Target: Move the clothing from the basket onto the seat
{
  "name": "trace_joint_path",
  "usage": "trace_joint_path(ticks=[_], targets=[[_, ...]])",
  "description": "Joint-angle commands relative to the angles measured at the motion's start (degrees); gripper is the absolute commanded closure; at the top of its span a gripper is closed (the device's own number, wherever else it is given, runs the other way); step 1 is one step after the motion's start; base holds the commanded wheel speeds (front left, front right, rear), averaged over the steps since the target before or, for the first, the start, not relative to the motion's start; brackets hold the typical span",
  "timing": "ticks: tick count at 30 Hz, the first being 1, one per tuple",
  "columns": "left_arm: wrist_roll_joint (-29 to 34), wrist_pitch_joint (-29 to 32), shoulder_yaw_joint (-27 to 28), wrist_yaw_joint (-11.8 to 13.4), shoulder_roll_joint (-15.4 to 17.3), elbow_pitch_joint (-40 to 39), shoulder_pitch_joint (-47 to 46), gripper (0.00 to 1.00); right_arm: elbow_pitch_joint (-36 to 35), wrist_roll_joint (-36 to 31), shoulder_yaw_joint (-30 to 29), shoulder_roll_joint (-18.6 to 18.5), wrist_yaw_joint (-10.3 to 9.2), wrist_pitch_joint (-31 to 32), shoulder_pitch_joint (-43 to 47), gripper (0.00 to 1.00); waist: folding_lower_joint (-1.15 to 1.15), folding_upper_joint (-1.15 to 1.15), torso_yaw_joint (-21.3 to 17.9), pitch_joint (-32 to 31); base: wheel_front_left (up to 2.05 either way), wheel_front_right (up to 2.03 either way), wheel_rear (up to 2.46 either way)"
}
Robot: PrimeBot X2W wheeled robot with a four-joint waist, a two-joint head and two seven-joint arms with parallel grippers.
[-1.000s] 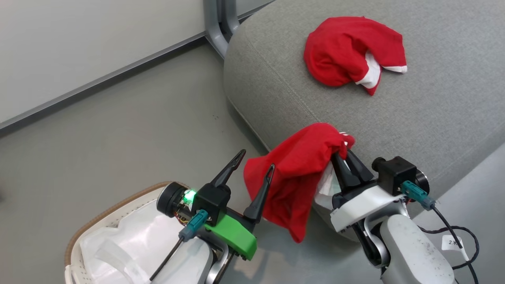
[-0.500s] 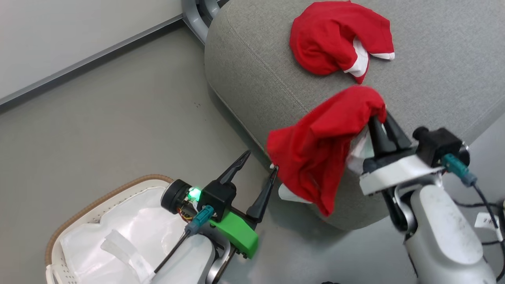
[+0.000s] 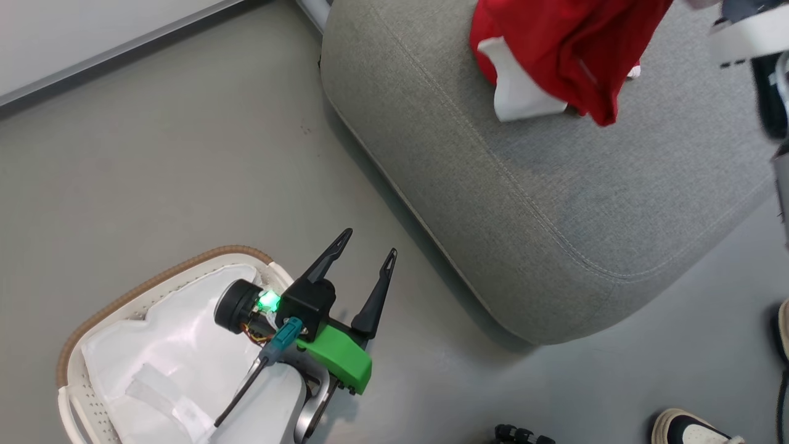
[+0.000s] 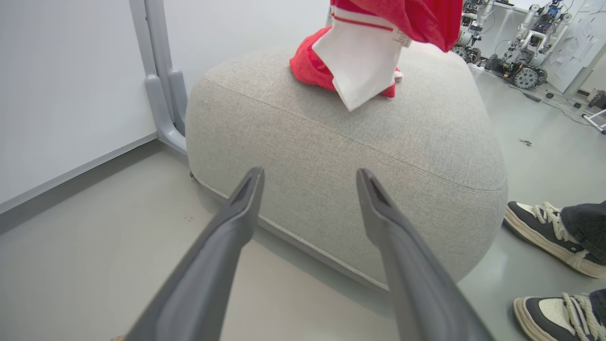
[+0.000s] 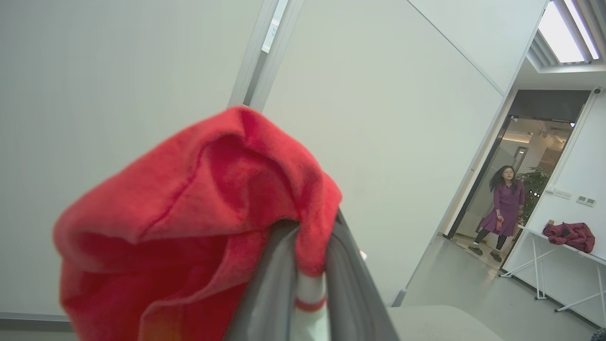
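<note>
Fabric of a nubbly grey weave covers the seat, a big cushion with rounded corners and a stitched seam running along its edge. The clothing is soft bright red cloth with a white panel and thin stripes. One piece hangs in loose folds above the far part of the seat, pinched between the closed fingers of the right gripper. In the left wrist view a second red heap lies on the cushion just behind it.

The basket stands on the floor, apart from the seat. It is oval, of white perforated plastic with a brown woven-look rim, and a crumpled white liner lies inside. The left gripper hovers just past that rim, its two long dark fingers spread wide and pointing at the seat's near side.

Smooth grey floor lies between them. A grey post rises against the white wall behind the seat. A person's laced sneakers stand near the cushion's corner, and another person stands in a distant doorway.
</note>
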Motion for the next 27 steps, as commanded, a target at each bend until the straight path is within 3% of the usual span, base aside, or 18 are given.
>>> trace_joint_path(ticks=[1,9,16,27], targets=[[0.23,0.0,0.17,-0.16,0.59,-0.18,0.07,0.0,0.89,-1.0,-0.57,-1.02,-0.06,-0.08,-2.27,1.0,0.0,0.0,1.69,1.48,0.0,0.0,0.0],[0.9,0.0,0.37,-0.16,1.23,-0.14,-2.14,0.0,12.19,-7.06,-6.16,-7.51,-0.06,-0.04,-13.16,1.0,0.0,0.0,6.16,5.32,0.0,0.0,0.0],[1.45,0.0,0.16,-0.16,1.43,-0.33,-4.3,0.0,21.94,-13.77,-13.89,-10.69,-0.07,-0.05,-16.1,1.0,0.0,0.0,10.88,9.14,0.0,0.0,0.0],[2.63,-0.01,2.44,-0.16,1.85,-1.49,-5.5,0.0,34.52,-21.02,-26.47,-6.48,-0.07,-0.05,-9.26,1.0,0.0,0.0,15.43,13.08,0.0,0.0,0.0]])
